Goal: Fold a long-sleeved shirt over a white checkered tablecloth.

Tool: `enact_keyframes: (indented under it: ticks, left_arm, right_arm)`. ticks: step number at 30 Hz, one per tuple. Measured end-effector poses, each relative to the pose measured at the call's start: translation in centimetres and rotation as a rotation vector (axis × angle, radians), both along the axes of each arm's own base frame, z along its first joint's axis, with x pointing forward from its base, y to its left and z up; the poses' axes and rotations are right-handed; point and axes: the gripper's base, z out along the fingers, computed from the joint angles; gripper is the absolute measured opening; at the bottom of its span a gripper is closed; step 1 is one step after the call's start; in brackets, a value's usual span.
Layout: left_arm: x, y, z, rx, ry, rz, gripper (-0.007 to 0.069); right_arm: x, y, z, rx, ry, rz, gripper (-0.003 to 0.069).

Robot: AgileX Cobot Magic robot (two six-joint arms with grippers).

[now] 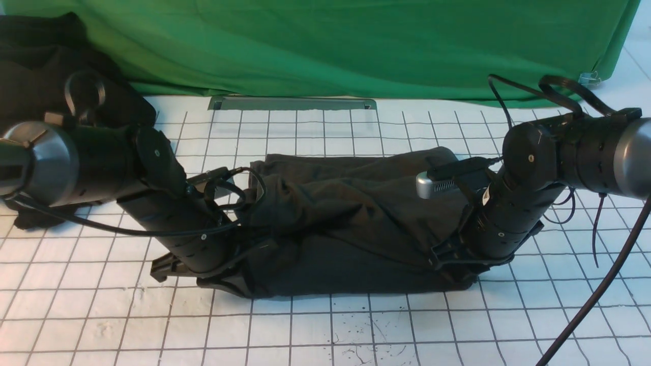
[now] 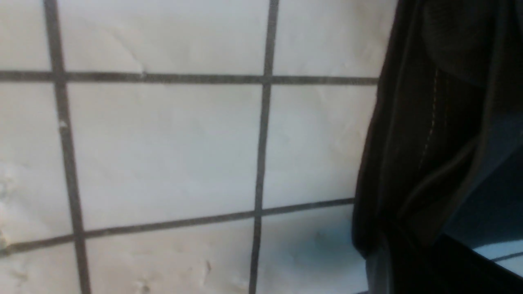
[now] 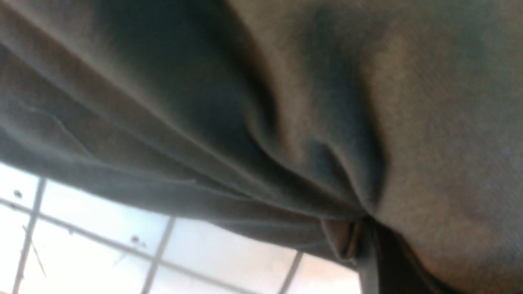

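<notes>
Left tool [image 1: 213,277] closed down on the near corner of the shirt [image 1: 346,229]. Right tool [image 1: 452,259] pinching the opposite corner, cloth bunched at its tips. Shirt lies folded between both tools on the tablecloth [image 1: 325,325]. Beyond them: green sheet [image 1: 325,46].

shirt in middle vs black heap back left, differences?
The shirt lies folded in a long band in the middle of the tablecloth; the black heap sits bunched at its far left edge by the green sheet. The shirt reads charcoal, the heap blacker. Both are dark fabric.
</notes>
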Motion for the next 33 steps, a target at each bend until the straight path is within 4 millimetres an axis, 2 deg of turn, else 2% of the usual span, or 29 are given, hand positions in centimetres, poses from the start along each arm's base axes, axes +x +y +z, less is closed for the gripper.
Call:
enact_keyframes:
  ticks: [5, 7, 12, 16, 20, 22, 26, 29, 30, 31, 32, 33]
  left_arm:
    - [-1.5, -0.1, 2.1, -0.004, 0.027, -0.053, 0.0008]
    - [-2.3, -0.3, 2.3, 0.000, 0.056, -0.080, 0.0008]
    - [-4.7, -0.7, 1.0, 0.009, 0.147, -0.101, 0.0008]
    - [-5.8, -1.2, -0.1, 0.017, 0.164, -0.109, 0.0008]
    - [-5.8, -1.3, -0.3, 0.015, 0.149, -0.103, 0.0014]
    - [-5.8, -1.3, -0.3, 0.017, 0.148, -0.104, 0.0024]
    - [-5.8, -1.1, -0.1, 0.045, 0.147, -0.132, 0.0113]
    - [-5.3, -1.0, 1.4, 0.064, 0.091, -0.163, 0.0215]
    - [-5.2, -1.0, 1.6, 0.063, 0.082, -0.165, 0.0221]
    - [-5.1, -1.0, 2.6, 0.063, 0.052, -0.173, 0.0261]
    - [-4.9, -1.0, 4.1, 0.057, 0.007, -0.183, 0.0309]
    - [-4.9, -1.0, 5.0, 0.051, -0.018, -0.185, 0.0326]
  right_arm:
    - [-1.4, -0.6, 0.5, -0.043, 0.104, 0.027, 0.0095]
    - [-2.2, -0.9, 0.7, -0.056, 0.139, 0.030, 0.0095]
    - [-5.2, -2.2, 0.6, -0.075, 0.201, 0.005, 0.0095]
    - [-6.2, -2.6, 0.0, -0.063, 0.171, -0.006, 0.0095]
    - [-6.4, -2.7, -0.1, -0.054, 0.148, -0.010, 0.0117]
    - [-6.4, -2.7, -0.1, -0.053, 0.145, -0.011, 0.0150]
    - [-6.4, -2.9, 0.3, -0.055, 0.115, 0.000, 0.0359]
    - [-6.8, -3.1, 1.9, -0.046, 0.065, 0.023, 0.0531]
    - [-6.8, -3.1, 2.1, -0.044, 0.060, 0.023, 0.0531]
    - [-7.0, -3.3, 3.2, -0.038, 0.040, 0.033, 0.0569]
    - [-7.3, -3.4, 4.8, -0.029, 0.012, 0.044, 0.0581]
    - [-7.6, -3.5, 5.9, -0.020, -0.011, 0.049, 0.0580]
